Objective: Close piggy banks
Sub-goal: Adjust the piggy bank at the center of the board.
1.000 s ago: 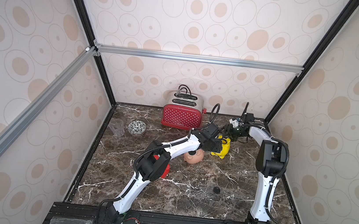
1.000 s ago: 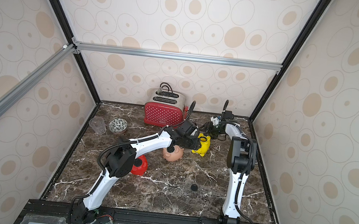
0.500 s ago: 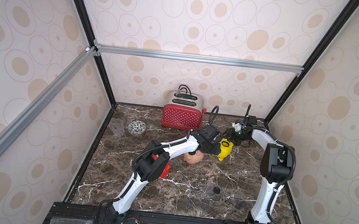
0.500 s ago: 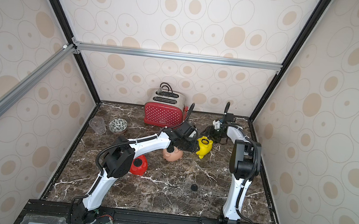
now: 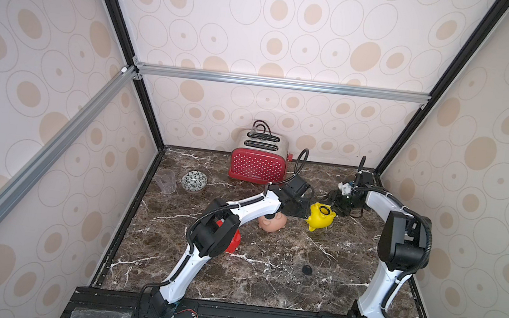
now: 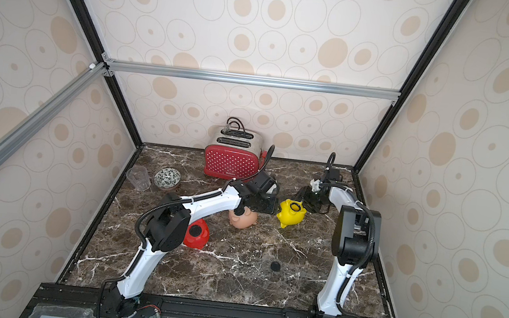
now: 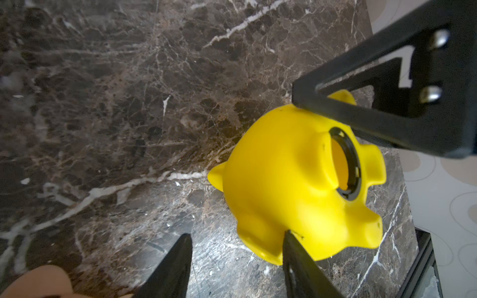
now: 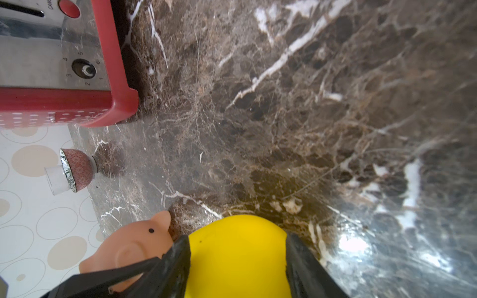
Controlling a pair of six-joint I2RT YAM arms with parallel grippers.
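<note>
Spotted walls (image 5: 278, 22) enclosed the marble tabletop (image 5: 265, 281); right gripper (image 8: 236, 240) pinched the yellow pig (image 5: 320, 218), left gripper (image 7: 236, 234) spread at its nine o'clock

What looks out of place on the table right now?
A black round plug lies alone on the marble tabletop toward the front, with nothing near it. The yellow pig is tipped over with its black-rimmed belly hole facing up, open.
</note>
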